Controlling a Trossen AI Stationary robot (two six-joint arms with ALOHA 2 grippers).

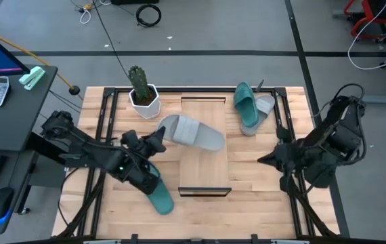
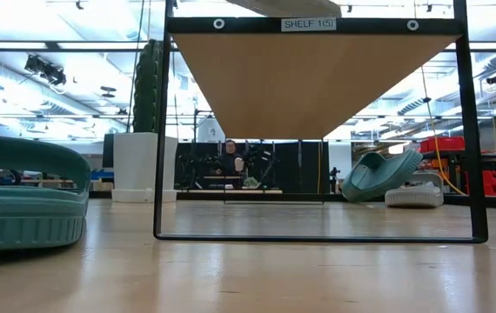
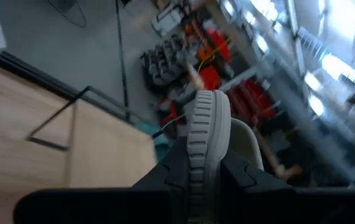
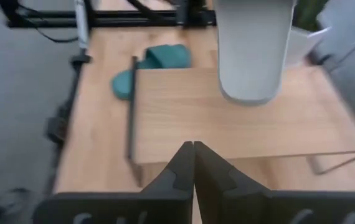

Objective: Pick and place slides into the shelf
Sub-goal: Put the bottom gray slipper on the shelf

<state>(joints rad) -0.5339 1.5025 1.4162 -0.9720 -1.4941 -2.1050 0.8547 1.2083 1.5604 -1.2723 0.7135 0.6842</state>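
Left claw point(image 1: 158, 139) clamps a grey slide point(image 1: 191, 131) over the shelf point(image 1: 204, 169); right claw point(image 1: 263, 159) closed, empty.

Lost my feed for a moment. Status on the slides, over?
Left gripper shut on grey slide above the shelf. Right gripper shut, empty, moving beside shelf. Three slides still on table.

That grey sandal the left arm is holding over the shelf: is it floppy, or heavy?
Probably stiff enough: the grey sandal, pinched at one end by the left gripper, sticks out over the shelf without sagging. It seems light, held by its edge alone. Its ribbed edge likely helps the grip.
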